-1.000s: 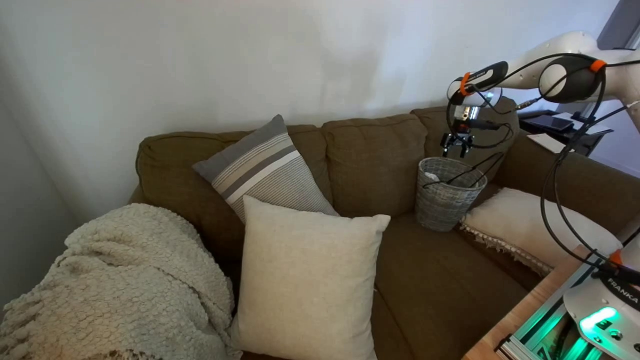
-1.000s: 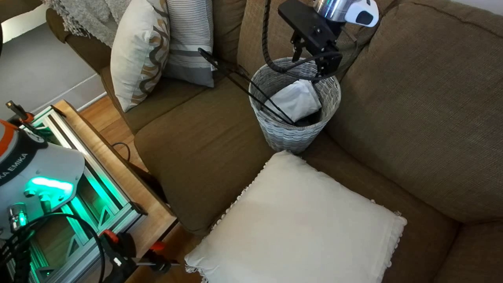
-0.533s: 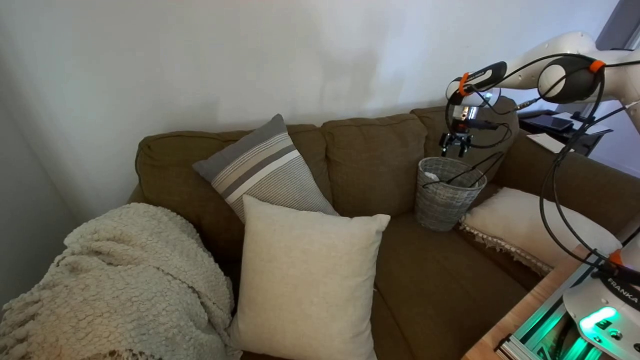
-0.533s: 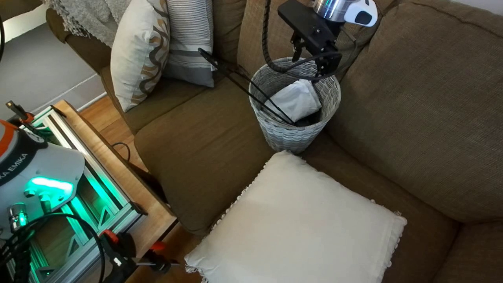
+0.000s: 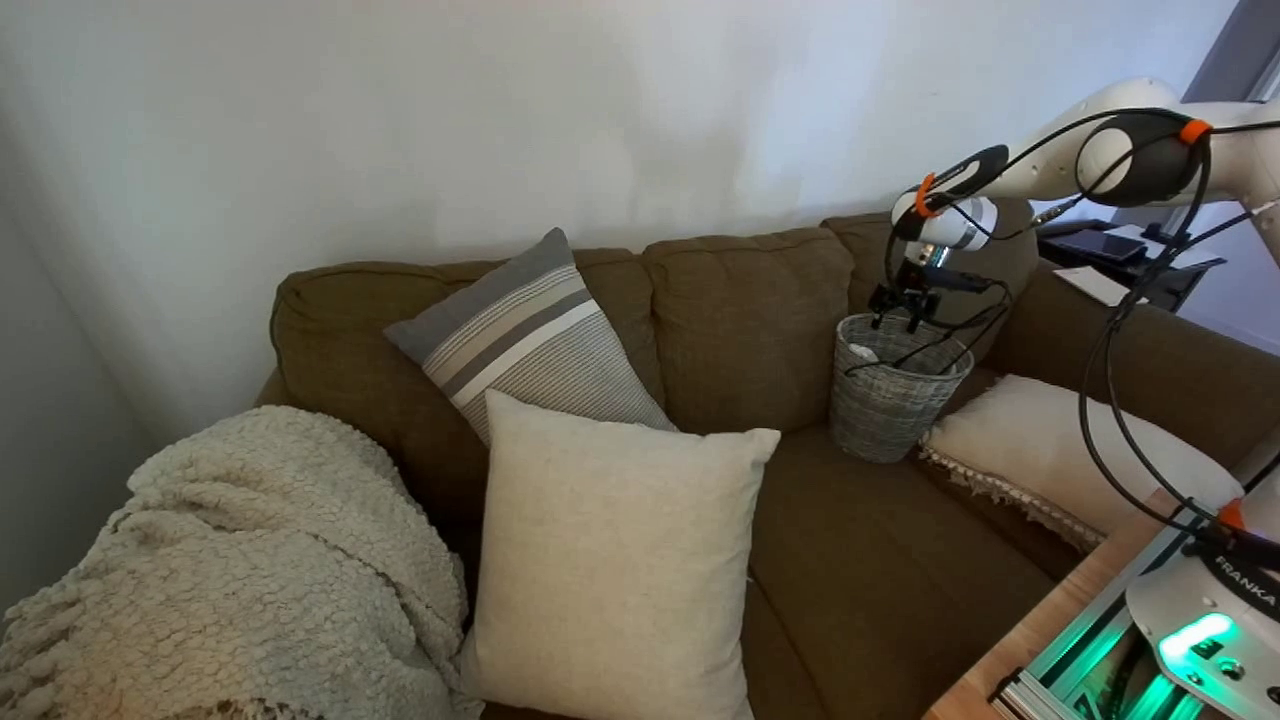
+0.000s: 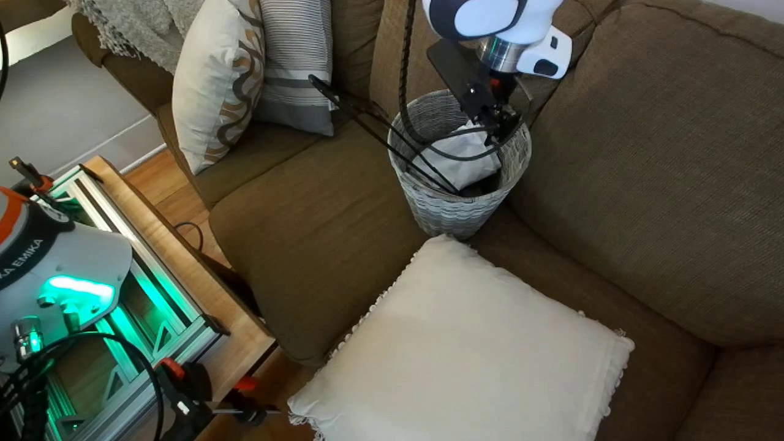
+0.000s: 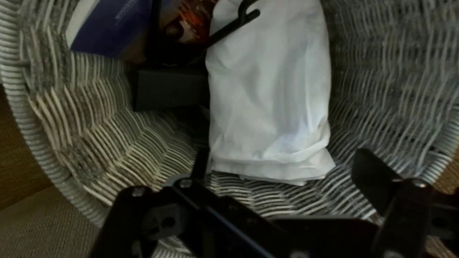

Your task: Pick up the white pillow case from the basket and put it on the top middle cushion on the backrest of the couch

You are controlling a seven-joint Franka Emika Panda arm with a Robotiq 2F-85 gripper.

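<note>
Hand (image 7: 285, 169), spread wide and empty, hangs over the basket (image 6: 453, 215), bare wicker (image 7: 265, 198) along the near edge of the pillow case (image 7: 269, 96).

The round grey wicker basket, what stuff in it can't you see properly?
Folded white cloth, one end: cut off by the wrist view's top edge.
Most of that cloth: in an exterior view, hidden by the round grey wicker basket.
Blue printed thing: wrist view, cut off by the same edge; its lettering too small and dim to read.
Anything under the cloth: wrist view, covered by it.
</note>
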